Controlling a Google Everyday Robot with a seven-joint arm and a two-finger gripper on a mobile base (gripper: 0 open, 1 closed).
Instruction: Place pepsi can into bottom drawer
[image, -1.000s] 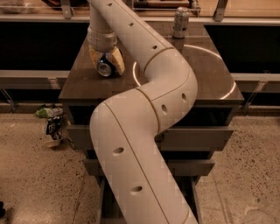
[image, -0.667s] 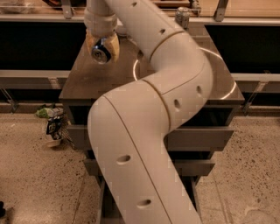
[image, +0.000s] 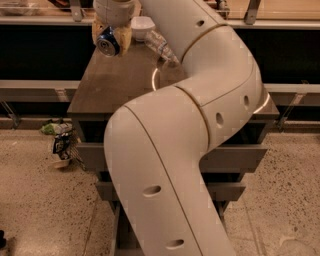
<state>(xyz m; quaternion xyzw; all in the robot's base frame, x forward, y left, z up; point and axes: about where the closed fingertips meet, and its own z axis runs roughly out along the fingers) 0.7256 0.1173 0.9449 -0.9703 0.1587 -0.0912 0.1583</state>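
Note:
My gripper (image: 111, 39) is at the top left of the camera view, above the far left part of the cabinet top (image: 112, 82). It is shut on the pepsi can (image: 107, 44), a blue can held on its side with its silver end facing the camera, lifted off the top. My big white arm (image: 190, 130) fills the middle of the view and hides most of the cabinet front. The bottom drawer (image: 116, 225) shows only as a sliver low down, left of the arm.
A clear plastic bottle (image: 161, 45) lies on the cabinet top beside a white bowl (image: 142, 25). Two upper drawers (image: 92, 156) stick out on the left. Litter (image: 60, 142) lies on the speckled floor left of the cabinet. A rail runs behind.
The gripper has lifted the pepsi can off the cabinet top and carried it up and back. The arm has swung closer across the view, hiding the silver can at the back.

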